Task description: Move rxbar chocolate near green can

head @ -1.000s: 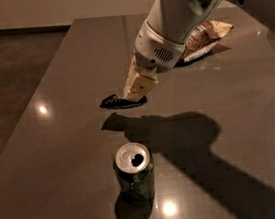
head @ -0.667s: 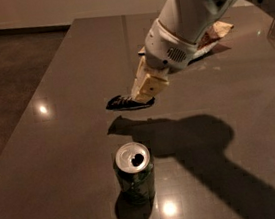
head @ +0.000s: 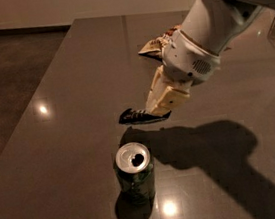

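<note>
The green can [head: 135,174] stands upright near the front edge of the dark table [head: 64,91], its silver top and pull-tab hole showing. The rxbar chocolate [head: 137,116] is a small flat black wrapper held just above the table, a short way behind the can. My gripper [head: 161,107] comes down from the upper right on a white arm [head: 208,31], and its cream fingers [head: 168,97] are shut on the bar's right end.
A brown-and-cream chip bag [head: 158,43] lies at the back of the table, partly hidden behind the arm. The arm's shadow [head: 203,146] falls to the right of the can. A darker floor [head: 6,73] lies to the left of the table.
My gripper has carried the rxbar chocolate a little to the right and slightly toward the can. The can has not moved.
</note>
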Controlling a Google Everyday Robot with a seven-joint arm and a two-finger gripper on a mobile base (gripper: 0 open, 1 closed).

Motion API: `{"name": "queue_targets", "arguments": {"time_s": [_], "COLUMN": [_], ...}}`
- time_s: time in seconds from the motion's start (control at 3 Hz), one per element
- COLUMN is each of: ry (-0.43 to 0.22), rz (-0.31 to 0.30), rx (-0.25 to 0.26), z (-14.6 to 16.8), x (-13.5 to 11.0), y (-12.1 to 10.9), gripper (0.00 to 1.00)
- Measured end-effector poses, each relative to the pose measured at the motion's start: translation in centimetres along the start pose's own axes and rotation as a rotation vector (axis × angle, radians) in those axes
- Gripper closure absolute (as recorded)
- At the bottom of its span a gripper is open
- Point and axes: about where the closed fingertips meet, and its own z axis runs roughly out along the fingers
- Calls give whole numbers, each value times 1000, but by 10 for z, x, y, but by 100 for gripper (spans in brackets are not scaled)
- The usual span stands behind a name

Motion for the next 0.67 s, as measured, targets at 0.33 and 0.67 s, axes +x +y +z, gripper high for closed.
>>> {"name": "queue_targets", "arguments": {"time_s": [0.33,0.67], "ry": [-16,-31], "rz": [-19,-41], "rx": [-41,-81], "z": [5,10], "x": [12,20], "y": [21,40], "gripper": [100,100]}}
